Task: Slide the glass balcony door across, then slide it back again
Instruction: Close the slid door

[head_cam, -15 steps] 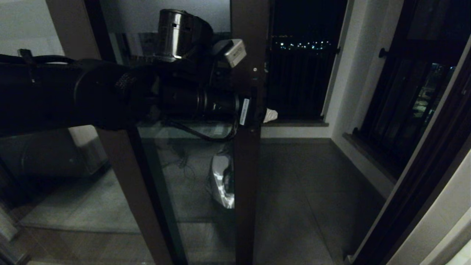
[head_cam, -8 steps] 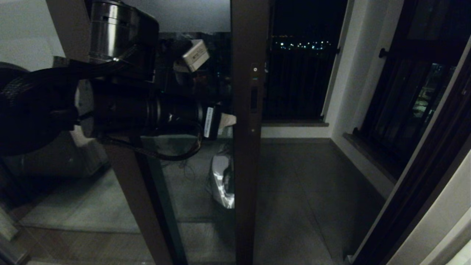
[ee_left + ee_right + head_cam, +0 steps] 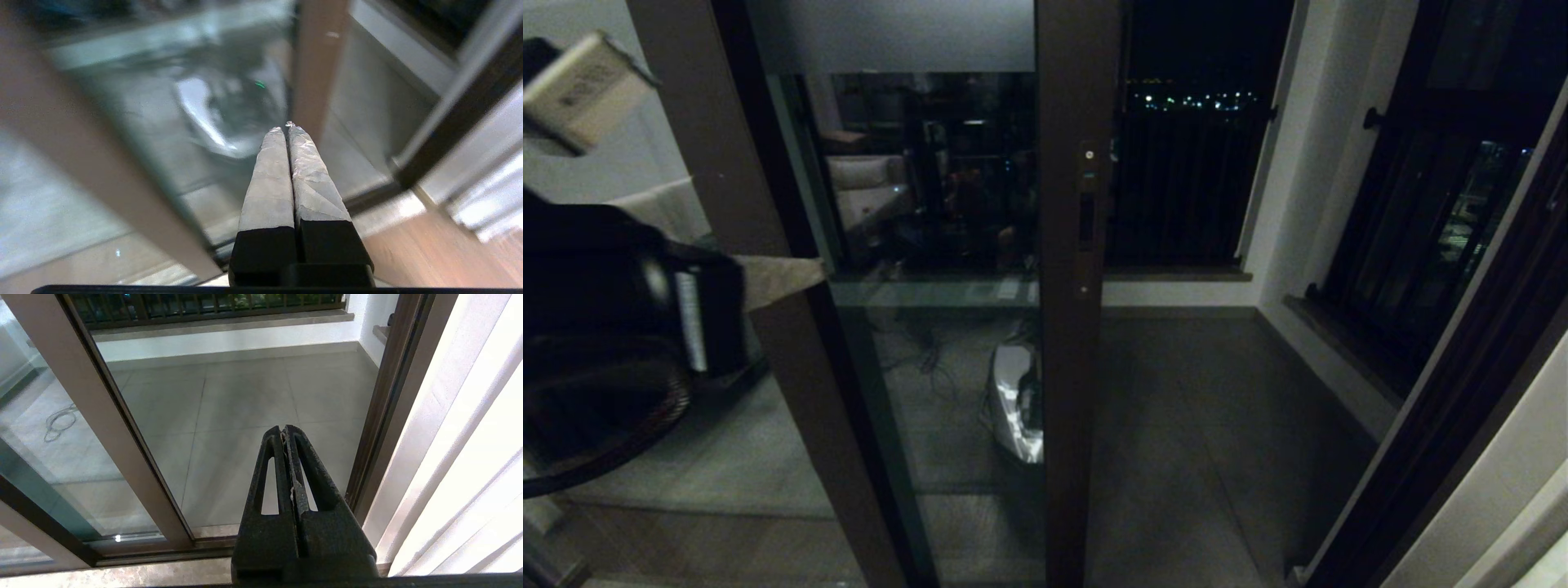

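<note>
Pulled well back from the door, the left gripper (image 3: 792, 273) now sits at the 9 o'clock edge of the head view, where half a second ago it reached nearly to the edge stile and a second ago lay across it at handle height. Its taped fingers (image 3: 282, 175) are pressed flat together with nothing between them, pointing across toward the edge stile from the left wrist view; with no contact left, I judge this a retreat after a push rather than a grip in progress.

At the centre of the head view stands the glass balcony door (image 3: 931, 245), its dark brown edge stile (image 3: 1074, 327) running from 12 to 6 o'clock. The recessed slot handle (image 3: 1086, 219) shows on that stile just above centre, uncovered. A frosted band (image 3: 890, 37) crosses the top of the pane. To the door's 3 o'clock the opening is bare, showing the balcony floor (image 3: 1192, 408) and the barred window (image 3: 1184, 180) beyond, so the door stands partly slid toward the left side, probably mid-cycle between the two slides.

From the right wrist view the right gripper (image 3: 286, 435) hangs low near the right jamb (image 3: 380, 416), fingers closed against each other and empty, pointing at the floor tiles; it seems parked out of the door's path.

The next move likely carries the left arm further back, out of the head view, leaving the door where it stands.
</note>
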{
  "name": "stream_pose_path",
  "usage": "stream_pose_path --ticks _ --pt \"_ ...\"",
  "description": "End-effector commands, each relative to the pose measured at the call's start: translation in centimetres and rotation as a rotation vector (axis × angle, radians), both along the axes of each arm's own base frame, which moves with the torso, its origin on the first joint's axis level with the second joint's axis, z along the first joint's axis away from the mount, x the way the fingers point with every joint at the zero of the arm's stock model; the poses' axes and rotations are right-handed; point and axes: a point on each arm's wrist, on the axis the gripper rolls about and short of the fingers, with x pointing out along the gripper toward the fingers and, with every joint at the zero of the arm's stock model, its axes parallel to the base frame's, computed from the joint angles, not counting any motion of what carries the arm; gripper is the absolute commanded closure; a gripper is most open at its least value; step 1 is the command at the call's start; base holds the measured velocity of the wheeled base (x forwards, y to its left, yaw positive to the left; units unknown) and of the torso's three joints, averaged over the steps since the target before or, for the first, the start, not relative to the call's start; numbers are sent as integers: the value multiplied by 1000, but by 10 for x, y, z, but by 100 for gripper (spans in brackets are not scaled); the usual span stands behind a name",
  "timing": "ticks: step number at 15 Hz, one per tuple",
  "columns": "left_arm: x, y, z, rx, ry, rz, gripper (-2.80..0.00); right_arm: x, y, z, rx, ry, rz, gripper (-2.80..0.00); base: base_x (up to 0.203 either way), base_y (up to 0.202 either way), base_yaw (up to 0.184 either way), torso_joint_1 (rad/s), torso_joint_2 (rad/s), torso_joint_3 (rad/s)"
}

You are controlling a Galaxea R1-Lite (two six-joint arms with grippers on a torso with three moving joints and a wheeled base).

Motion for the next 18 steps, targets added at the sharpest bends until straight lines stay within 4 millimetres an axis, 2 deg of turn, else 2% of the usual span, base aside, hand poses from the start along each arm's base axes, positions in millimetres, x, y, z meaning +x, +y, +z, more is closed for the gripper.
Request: stream_pose_path --ticks 1,4,6,8,9,12,15,18 --pt "-64 51 11 -77 -126 94 0 0 0 0 0 1 0 0 0 0 0 0 0 0" --pt "-123 86 4 -103 -218 292 0 0 0 0 0 1 0 0 0 0 0 0 0 0" --pt "-160 94 -13 -114 -287 420 0 0 0 0 0 1 0 0 0 0 0 0 0 0" --pt "-189 94 -48 -101 -326 512 0 0 0 0 0 1 0 0 0 0 0 0 0 0" --pt "-194 93 -71 -86 -325 522 0 0 0 0 0 1 0 0 0 0 0 0 0 0" --pt "-198 89 -149 -37 -339 487 0 0 0 0 0 1 0 0 0 0 0 0 0 0" --pt "-171 87 -213 9 -220 515 0 0 0 0 0 1 0 0 0 0 0 0 0 0" --pt "-155 85 -240 -22 -239 405 0 0 0 0 0 1 0 0 0 0 0 0 0 0"
